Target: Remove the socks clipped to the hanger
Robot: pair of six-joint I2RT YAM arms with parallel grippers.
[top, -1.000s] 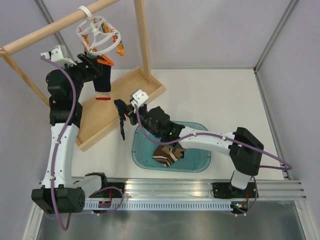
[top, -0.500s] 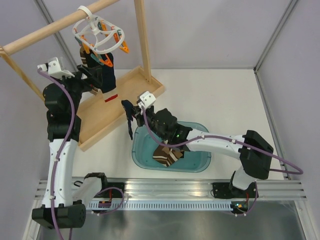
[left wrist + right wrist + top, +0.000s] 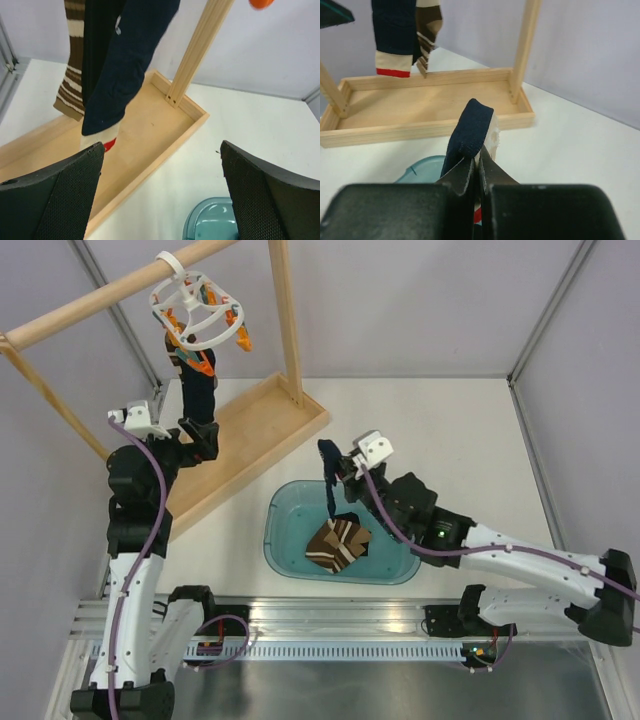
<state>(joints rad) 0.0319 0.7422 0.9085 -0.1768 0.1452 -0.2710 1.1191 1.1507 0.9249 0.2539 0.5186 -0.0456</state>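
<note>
**Two socks hang from the hanger, left hand wide open beneath them**

Two socks, a navy sock (image 3: pixel 125 60) with a red-and-white toe and a brown striped sock (image 3: pixel 72 75), dangle side by side from the orange clips (image 3: pixel 203 362) of the white hanger (image 3: pixel 195 315). The hanger hooks over the pole of the wooden rack (image 3: pixel 250 430). Both socks hang upright, toes down, above the rack's tray.

The left hand (image 3: pixel 200 435) sits just below and in front of them, its fingers spread as wide as they go and holding nothing. In its wrist view the navy toe shows just above one finger (image 3: pixel 55 200), so the socks lie up and to that side of the gap. This arm is by far the nearer. A grasp looks to call for a rise and a slight shift across, to meet the vertical fabric.

The right hand (image 3: pixel 477 165), well apart, is clamped tight on a dark blue sock (image 3: pixel 470 130) that droops over the teal tub (image 3: pixel 390 565). The tub stands on the white worktop (image 3: pixel 450 440), with a folded striped sock (image 3: pixel 337 543) lying inside it.
</note>
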